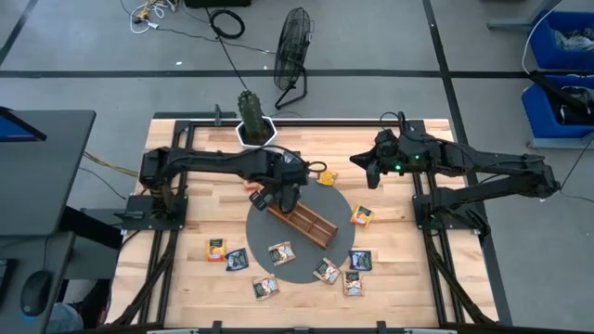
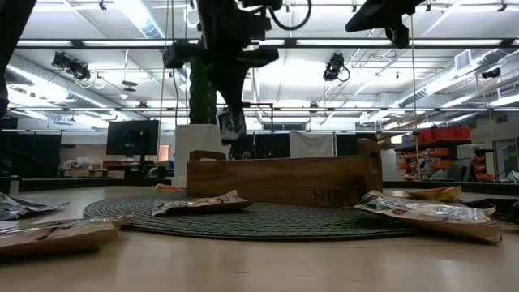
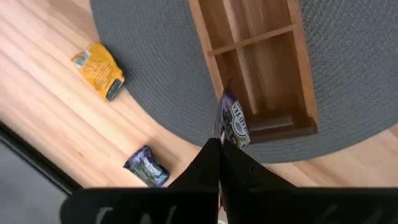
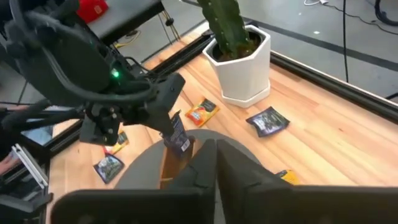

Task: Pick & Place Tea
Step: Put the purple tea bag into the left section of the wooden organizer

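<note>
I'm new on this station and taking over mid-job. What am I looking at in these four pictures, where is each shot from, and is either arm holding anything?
You see two dark robot arms at a wooden table. One picture looks straight down from above, one looks level across the tabletop, and two come from cameras on the arms' wrists.

On the table lies a round grey mat with a brown wooden divided tray on it. Small tea packets lie scattered around, and a cactus in a white pot stands at the far edge.

The left tool is shut on a dark tea packet, which hangs above the tray's end compartment. The right tool is shut and empty, raised above the table's far right part.
</note>
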`<control>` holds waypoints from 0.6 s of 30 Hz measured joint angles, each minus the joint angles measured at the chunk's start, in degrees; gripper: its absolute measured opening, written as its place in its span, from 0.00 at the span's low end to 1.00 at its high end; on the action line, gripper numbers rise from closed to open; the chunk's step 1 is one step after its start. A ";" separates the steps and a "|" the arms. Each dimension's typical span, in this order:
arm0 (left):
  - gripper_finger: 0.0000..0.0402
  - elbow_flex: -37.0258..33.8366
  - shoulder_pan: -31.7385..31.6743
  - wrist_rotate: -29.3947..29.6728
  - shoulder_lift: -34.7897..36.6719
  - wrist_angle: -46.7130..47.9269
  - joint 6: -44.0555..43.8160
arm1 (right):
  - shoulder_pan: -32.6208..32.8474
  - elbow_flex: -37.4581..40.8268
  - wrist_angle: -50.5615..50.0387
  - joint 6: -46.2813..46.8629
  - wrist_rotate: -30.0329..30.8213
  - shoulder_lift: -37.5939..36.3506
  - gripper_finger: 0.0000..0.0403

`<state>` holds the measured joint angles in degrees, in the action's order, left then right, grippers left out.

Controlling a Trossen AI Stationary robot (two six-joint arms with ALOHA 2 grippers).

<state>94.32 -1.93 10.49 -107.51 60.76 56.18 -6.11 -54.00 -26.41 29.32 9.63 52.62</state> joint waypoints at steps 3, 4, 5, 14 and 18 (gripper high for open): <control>0.00 0.00 0.75 0.01 -0.73 0.07 -0.02 | 0.00 0.00 0.04 0.02 0.00 0.21 0.04; 0.00 0.00 1.02 0.01 -1.04 0.06 0.00 | 0.00 0.00 -0.03 0.01 0.00 0.34 0.04; 0.00 0.02 1.30 0.01 -1.27 -0.05 0.02 | 0.00 0.00 -0.02 0.00 0.00 0.57 0.04; 0.00 0.04 2.54 1.02 -3.82 -2.24 -1.77 | 0.00 0.07 0.12 0.20 -0.09 2.78 0.02; 0.00 0.02 2.56 2.86 -4.78 -2.98 -1.54 | 0.14 0.07 0.53 0.28 -0.20 3.27 0.01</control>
<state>94.35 0.62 13.35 -112.29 57.78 54.64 -5.97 -53.93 -25.88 29.60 9.43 55.90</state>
